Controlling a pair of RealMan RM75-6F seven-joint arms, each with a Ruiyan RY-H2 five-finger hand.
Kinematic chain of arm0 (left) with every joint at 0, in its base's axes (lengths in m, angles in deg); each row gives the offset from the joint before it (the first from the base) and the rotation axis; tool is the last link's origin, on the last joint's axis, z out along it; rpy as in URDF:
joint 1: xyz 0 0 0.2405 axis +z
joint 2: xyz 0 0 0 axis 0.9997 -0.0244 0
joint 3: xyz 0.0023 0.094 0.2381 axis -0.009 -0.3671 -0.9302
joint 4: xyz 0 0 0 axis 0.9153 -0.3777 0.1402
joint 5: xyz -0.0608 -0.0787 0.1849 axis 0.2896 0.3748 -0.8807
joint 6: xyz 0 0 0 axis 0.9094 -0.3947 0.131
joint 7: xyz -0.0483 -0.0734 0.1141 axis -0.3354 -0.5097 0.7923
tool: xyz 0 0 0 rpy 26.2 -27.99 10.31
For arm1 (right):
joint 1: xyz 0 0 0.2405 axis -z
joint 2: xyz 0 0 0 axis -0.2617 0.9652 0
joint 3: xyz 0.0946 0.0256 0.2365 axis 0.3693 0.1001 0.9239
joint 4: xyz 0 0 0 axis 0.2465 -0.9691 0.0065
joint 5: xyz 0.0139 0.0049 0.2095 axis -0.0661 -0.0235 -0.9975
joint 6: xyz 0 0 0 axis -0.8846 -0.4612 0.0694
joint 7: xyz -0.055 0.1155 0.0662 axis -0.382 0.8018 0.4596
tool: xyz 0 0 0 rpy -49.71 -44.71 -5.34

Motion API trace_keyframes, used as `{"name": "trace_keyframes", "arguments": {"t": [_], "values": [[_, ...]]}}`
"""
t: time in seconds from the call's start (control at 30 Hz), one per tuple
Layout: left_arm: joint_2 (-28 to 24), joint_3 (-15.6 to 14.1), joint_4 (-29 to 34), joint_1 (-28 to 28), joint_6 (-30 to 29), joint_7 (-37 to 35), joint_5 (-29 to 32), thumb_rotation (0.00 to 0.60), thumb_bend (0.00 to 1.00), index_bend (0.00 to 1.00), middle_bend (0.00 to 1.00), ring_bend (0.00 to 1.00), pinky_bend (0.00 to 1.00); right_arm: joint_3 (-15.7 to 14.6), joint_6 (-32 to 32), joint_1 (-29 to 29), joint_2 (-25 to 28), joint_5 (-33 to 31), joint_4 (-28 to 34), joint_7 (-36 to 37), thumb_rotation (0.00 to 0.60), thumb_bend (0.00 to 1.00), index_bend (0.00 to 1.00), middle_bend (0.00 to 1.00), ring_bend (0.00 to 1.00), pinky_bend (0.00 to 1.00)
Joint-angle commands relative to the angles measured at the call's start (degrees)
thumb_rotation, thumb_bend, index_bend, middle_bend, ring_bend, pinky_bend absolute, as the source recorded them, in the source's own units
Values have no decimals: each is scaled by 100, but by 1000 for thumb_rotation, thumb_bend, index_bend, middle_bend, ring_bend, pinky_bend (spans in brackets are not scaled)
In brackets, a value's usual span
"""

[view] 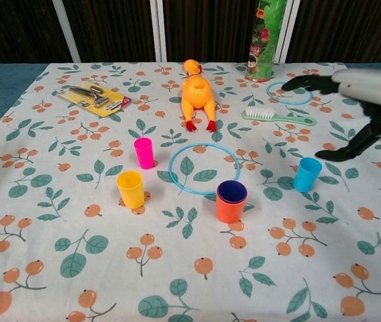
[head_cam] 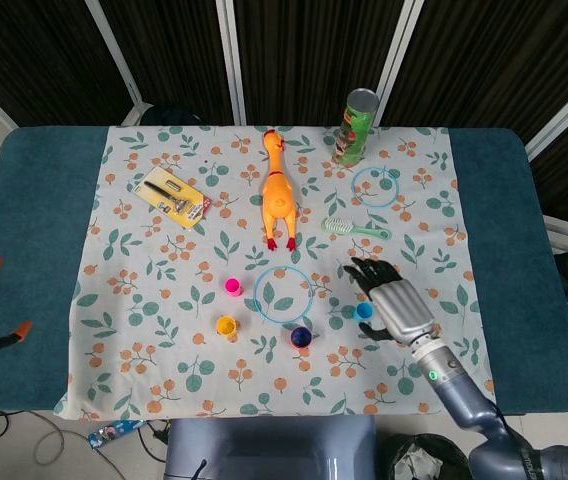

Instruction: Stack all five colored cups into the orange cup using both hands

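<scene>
The orange cup [view: 231, 208] stands upright near the front middle of the cloth with a dark blue cup [head_cam: 301, 336] nested inside it. A yellow cup [view: 130, 188] and a pink cup [view: 143, 152] stand to its left. A light blue cup [view: 307, 174] stands to its right, also seen from the head view as the light blue cup [head_cam: 364, 311]. My right hand [head_cam: 392, 297] hovers over and just right of the light blue cup with fingers spread and nothing in it; the right hand [view: 355, 100] shows high at the right edge. My left hand is out of the chest view but shows at the far left edge of the head view.
A blue ring [view: 204, 168] lies flat between the cups. Behind it lie a rubber chicken [view: 198, 94], a green brush [view: 278, 117], a second blue ring [view: 290, 92], a green can [view: 265, 40] and a carded tool pack [view: 94, 98].
</scene>
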Motion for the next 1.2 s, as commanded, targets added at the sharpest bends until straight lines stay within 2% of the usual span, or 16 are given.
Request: {"name": "trace_keyframes", "arguments": {"t": [0.03,0.17,0.3,0.4,0.57,0.73,0.87,1.07,1.2], "values": [[-62,-199,86,-126,181,-139,-372,600,149,116,0,0,0,-79,-645,463,431,540,144,460,600,350,55,2,0,101],[-111,-227,205,-380,404,34,-660,600,149,122,0,0,0,-200,-1312,905,741,978,72,722,600,350,55,2,0,101],[-194,-132,410,-759,796,252,-764,600,149,120,0,0,0,-388,-1862,1386,957,1226,-190,1015,600,349,55,2,0,101],[-262,-47,617,-1055,1120,304,-803,600,141,119,0,0,0,-528,-2137,1705,947,1274,-525,1188,600,350,55,2,0,101],[-387,114,948,-1630,1845,451,-709,600,129,119,0,0,0,-672,-2441,2126,632,1285,-1196,1402,600,349,55,2,0,101],[-371,173,1124,-2187,2537,852,-661,600,128,121,0,0,0,-596,-2606,2304,301,1291,-1738,1551,600,349,55,2,0,100],[-153,187,1131,-2556,2931,1357,-546,600,123,126,0,0,0,-469,-2698,2349,148,1299,-2030,1549,600,350,55,2,0,100],[289,185,1106,-3022,3440,2039,10,600,123,146,0,0,0,-364,-2616,2402,82,1206,-2076,1527,600,349,55,2,0,101],[529,154,1064,-3216,3556,2386,300,600,123,174,0,0,0,-298,-2638,2444,49,1178,-2036,1465,600,350,55,2,0,101]]}}
